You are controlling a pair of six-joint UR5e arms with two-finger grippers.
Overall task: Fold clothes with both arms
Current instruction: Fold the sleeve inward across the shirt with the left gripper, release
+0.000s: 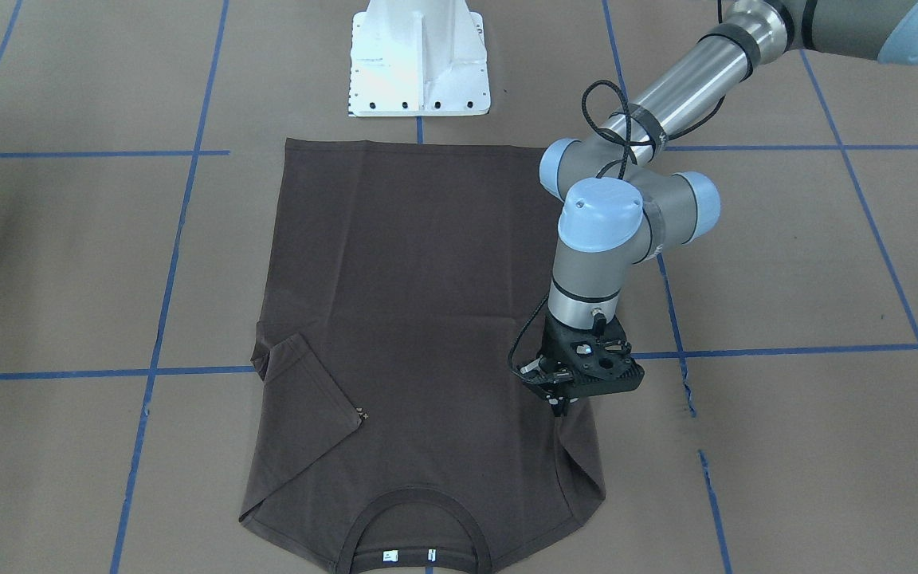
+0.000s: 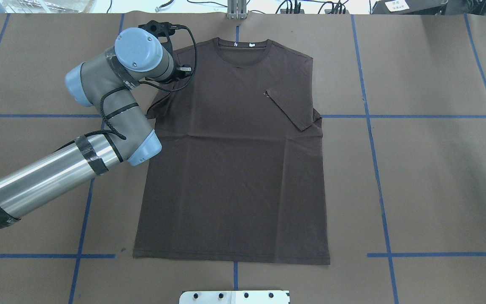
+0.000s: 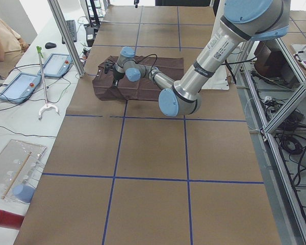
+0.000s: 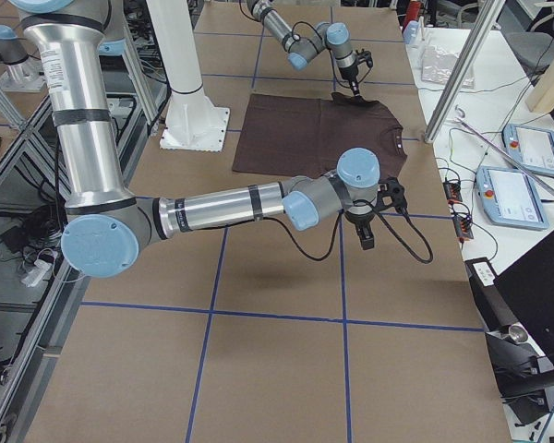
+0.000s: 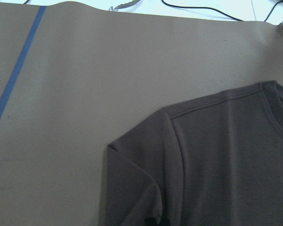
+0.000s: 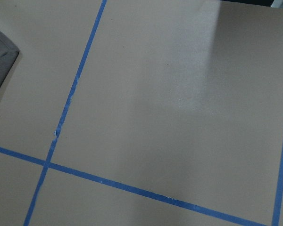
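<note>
Brown paper crossed by blue tape lines (image 2: 369, 169) is covering the table (image 2: 437, 190), and a white pedestal base (image 2: 234, 297) is sitting at its near edge in the overhead view. At the left of that view the left arm (image 2: 49, 177) is reaching in across the paper, bending at its blue-capped joints and pointing its wrist down over one sleeve (image 5: 132, 183) of the shirt. The left gripper (image 1: 559, 410) is pressing its fingers together on a pinch of that sleeve's fabric, which is rising in a small peak to the fingertips in the front-facing view. In the middle, the dark brown T-shirt (image 2: 234, 169) is lying flat, front up, with its hem toward the robot and its ribbed collar (image 2: 243, 50) at the far edge, small white neck labels (image 2: 251, 44) showing inside it. Farther right, the other sleeve (image 2: 291, 105) is lying folded inward over the chest, its corner just beside a tiny pale print (image 2: 265, 93). Right of the shirt, the right arm (image 4: 231, 205) is stretching out low over the paper in the right-side view, and the right gripper (image 4: 365, 242) is hanging above bare paper near the shirt's shoulder end, clear of the fabric. Whether its fingers are spread or pressed together cannot be told, since its own camera is showing only paper, tape and a corner of the shirt.
</note>
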